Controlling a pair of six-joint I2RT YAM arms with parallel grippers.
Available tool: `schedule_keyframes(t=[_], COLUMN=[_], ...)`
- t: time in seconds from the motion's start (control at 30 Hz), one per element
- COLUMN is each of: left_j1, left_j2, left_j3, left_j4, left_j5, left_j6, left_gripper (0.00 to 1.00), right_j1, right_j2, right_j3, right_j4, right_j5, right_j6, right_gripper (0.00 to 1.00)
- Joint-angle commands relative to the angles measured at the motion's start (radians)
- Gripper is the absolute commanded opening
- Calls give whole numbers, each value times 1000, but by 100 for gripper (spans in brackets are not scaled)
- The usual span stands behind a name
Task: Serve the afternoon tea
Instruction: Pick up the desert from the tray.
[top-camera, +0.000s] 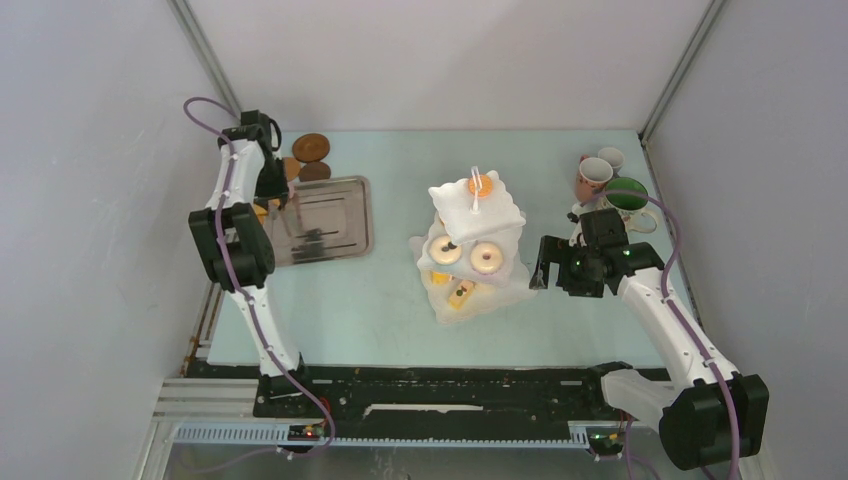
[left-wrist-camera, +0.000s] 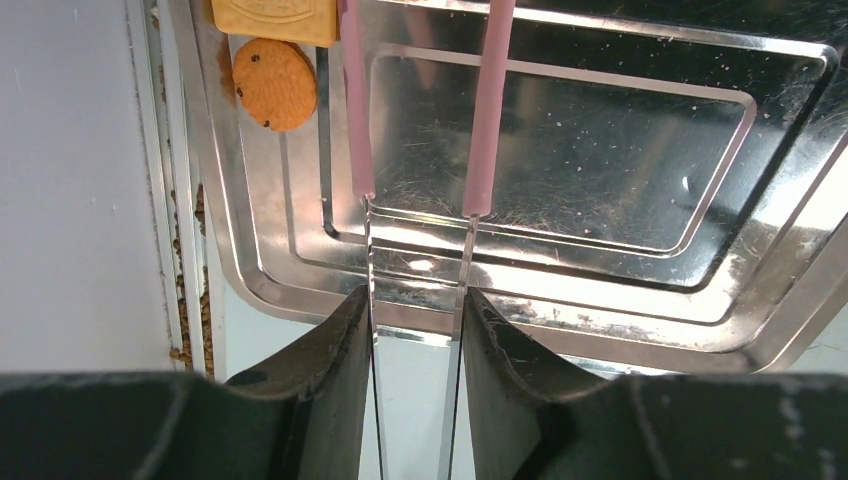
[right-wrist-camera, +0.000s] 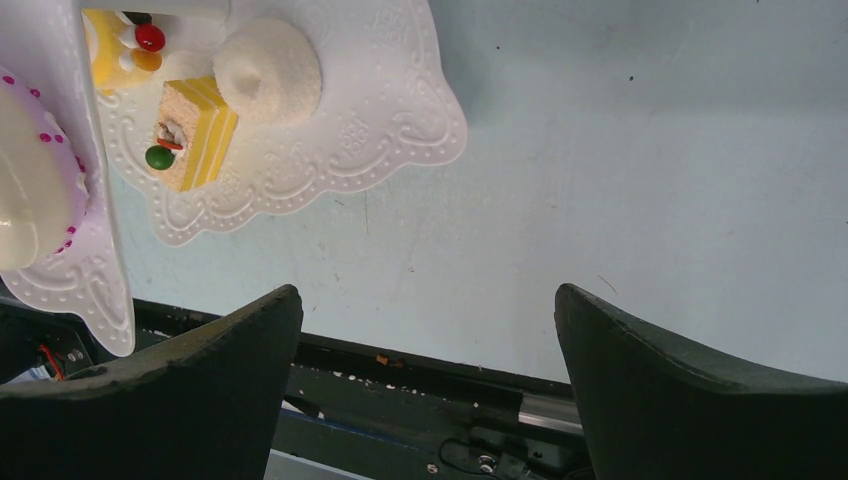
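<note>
The white three-tier stand (top-camera: 505, 283) is mid-table, with an orange biscuit (top-camera: 480, 184) on top, two donuts (top-camera: 445, 250) on the middle tier and yellow cakes (top-camera: 462, 292) at the bottom. My left gripper (left-wrist-camera: 416, 292) is shut on the pink tongs (left-wrist-camera: 488, 120), whose arms reach over the grey tray (left-wrist-camera: 600, 290). Another orange biscuit (left-wrist-camera: 274, 83) and a yellow cake (left-wrist-camera: 275, 15) lie at the tray's edge, just left of the tongs. My right gripper (right-wrist-camera: 425, 290) hangs open and empty, right of the stand (right-wrist-camera: 380, 130).
Three mugs stand at the back right: pink (top-camera: 593, 178), small pale (top-camera: 611, 158), green inside (top-camera: 626, 195). Two brown coasters (top-camera: 311, 147) lie behind the tray (top-camera: 345, 232). Walls close in on the left, back and right sides.
</note>
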Motion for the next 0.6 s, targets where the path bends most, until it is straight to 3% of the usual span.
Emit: schedule_keyframes(t=[0.0,0.57], left_j1=[5,4], left_j2=[-12,-90], left_j3=[6,-122], left_j4=[7,17], left_j5=[28,-4], left_j6=[-1,-18], left_gripper=[38,39], right_j1=[-1,-1], right_j2=[2,-1], right_j3=[-5,-5], right_j4=[7,9], right_j5=[8,2], right_j6=[0,-2], right_gripper=[100,100])
